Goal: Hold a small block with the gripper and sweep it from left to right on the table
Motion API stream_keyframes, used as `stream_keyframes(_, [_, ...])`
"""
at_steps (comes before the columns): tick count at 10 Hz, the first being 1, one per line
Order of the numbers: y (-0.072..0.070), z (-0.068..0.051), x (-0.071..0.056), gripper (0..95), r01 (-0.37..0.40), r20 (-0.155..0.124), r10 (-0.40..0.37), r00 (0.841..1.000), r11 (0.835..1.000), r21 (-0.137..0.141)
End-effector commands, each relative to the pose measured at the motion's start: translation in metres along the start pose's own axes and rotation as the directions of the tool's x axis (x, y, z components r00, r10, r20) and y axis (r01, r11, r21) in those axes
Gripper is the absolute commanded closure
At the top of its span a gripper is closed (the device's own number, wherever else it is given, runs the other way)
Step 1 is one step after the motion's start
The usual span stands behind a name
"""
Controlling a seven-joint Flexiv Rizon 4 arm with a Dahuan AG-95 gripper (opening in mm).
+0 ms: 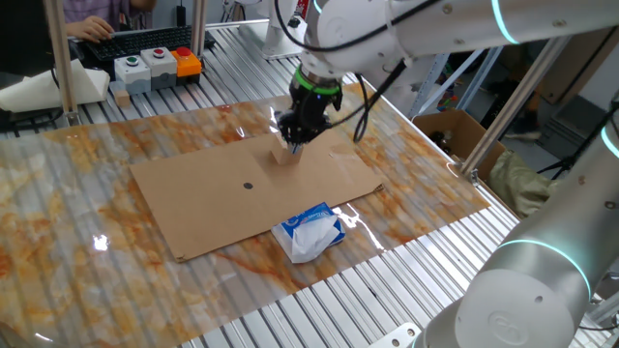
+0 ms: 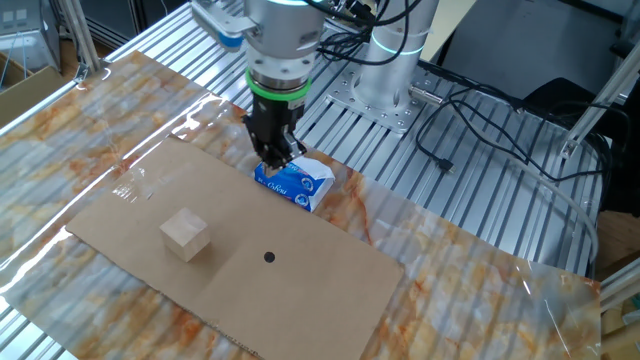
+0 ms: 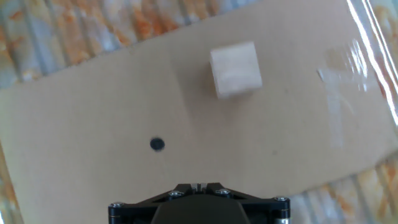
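The small block [image 2: 186,235] is a pale tan wooden cube lying free on a flat brown cardboard sheet [image 2: 250,285]. It also shows in the hand view [image 3: 235,70] and, partly behind the fingers, in one fixed view [image 1: 283,155]. The gripper [image 2: 276,156] is black with a green ring above. It hangs over the sheet's edge, to one side of the block and apart from it, and holds nothing. Its jaws look closed together. In the hand view only the gripper's [image 3: 198,185] base shows at the bottom edge. The marbled table [image 2: 110,110] lies under the sheet.
A white-and-blue packet [image 2: 296,181] lies at the sheet's edge close under the gripper; it shows in both fixed views [image 1: 309,232]. A black dot [image 3: 157,144] marks the sheet. A button box [image 1: 155,66] and an open carton [image 1: 453,130] stand beyond the table.
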State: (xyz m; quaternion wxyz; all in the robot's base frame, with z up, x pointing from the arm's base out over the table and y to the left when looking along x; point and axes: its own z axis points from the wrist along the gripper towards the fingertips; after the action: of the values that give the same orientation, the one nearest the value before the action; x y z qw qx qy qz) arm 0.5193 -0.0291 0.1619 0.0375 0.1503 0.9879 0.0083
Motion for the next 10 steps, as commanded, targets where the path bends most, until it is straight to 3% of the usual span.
stream_keyframes(1, [0.001, -0.001, -0.014, 95.0, 0.008, -0.002, -0.008, 1.000, 1.000, 0.001])
stream_keyframes(6, [-0.007, 0.004, -0.050, 95.0, 0.052, -0.003, -0.052, 0.999, 0.999, 0.002])
stream_keyframes(10, [-0.015, 0.016, -0.079, 95.0, 0.118, -0.003, -0.118, 0.993, 0.993, 0.000])
